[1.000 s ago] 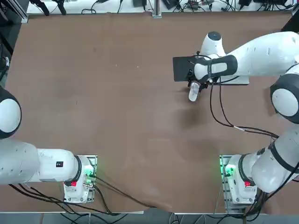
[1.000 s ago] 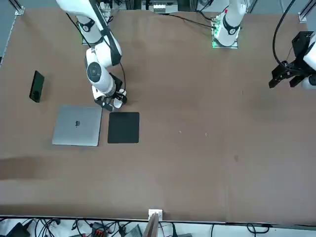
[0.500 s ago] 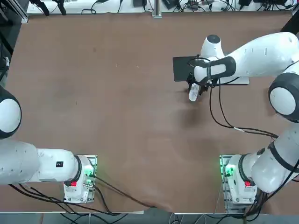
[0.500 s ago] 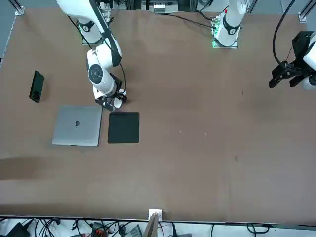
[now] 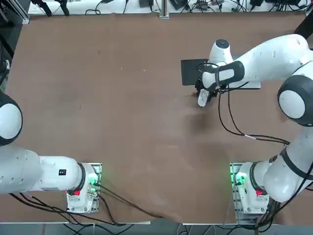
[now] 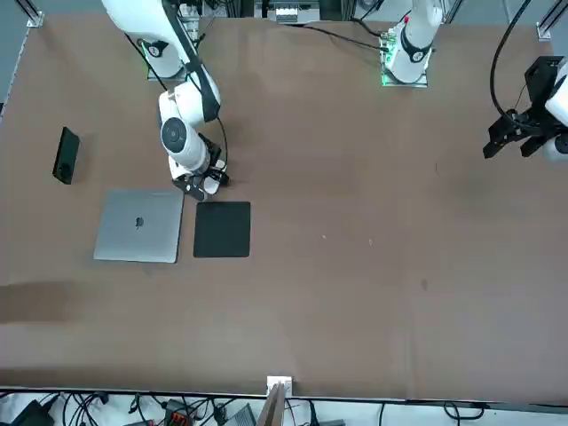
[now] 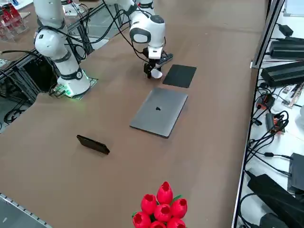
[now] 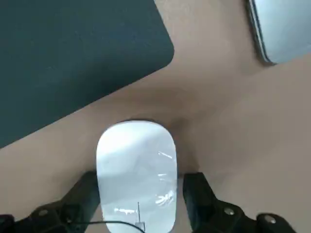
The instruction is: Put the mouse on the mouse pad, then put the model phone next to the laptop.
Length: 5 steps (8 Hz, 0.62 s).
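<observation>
Straddling the mouse: the right gripper (image 8: 142, 189) was low over the far right part of the table (image 5: 122, 122), its two fingers standing wide, one along each long side of the white mouse (image 8: 136, 160).
Grip: nothing was held; a narrow strip of table showed between the mouse and one finger, while the other finger looked close against the opposite side, and whether it touched could not be told.
Mouse: it lay on the bare table between the fingers, its rounded end reaching out past their tips; a thin dark cable (image 8: 114, 222) crossed in front of it.
Mouse pad: the black mouse pad (image 6: 222, 230) lay flat just beyond the mouse, on the far side; the mouse was near its edge and apart from it.
Laptop: the closed silver laptop (image 6: 138, 226) lay just to the right of the mouse pad, with a narrow gap between them.
Model phone: the dark model phone (image 7: 93, 144) was farther right, apart from the laptop and nearer the robot's side.
Red tulips: a bunch of red tulips (image 7: 163, 209) showed farther right than the model phone.
</observation>
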Motion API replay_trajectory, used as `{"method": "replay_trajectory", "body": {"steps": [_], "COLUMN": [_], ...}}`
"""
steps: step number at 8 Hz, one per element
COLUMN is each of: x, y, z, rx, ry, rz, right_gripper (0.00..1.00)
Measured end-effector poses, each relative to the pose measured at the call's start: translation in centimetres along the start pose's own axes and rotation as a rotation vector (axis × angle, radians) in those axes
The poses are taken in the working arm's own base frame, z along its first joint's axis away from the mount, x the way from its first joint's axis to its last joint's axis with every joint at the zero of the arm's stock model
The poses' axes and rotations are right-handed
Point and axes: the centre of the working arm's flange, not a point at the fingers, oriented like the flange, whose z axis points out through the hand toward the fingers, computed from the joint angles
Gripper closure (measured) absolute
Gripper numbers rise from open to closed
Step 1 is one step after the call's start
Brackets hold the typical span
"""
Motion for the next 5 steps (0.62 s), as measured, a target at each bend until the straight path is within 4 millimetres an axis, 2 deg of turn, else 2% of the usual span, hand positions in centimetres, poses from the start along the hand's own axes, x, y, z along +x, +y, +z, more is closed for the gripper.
{"method": "replay_trajectory", "body": {"steps": [1, 3, 5], "x": [0.0, 0.0, 0.7], "y": [0.0, -0.4, -1.1], "z": [0.0, -0.8, -3.2], "rx": [0.002, 0.014, 0.025], "ry": [0.001, 0.011, 0.016], "rz": [0.0, -0.004, -0.026], "right_gripper": [0.05, 0.2, 0.2]}}
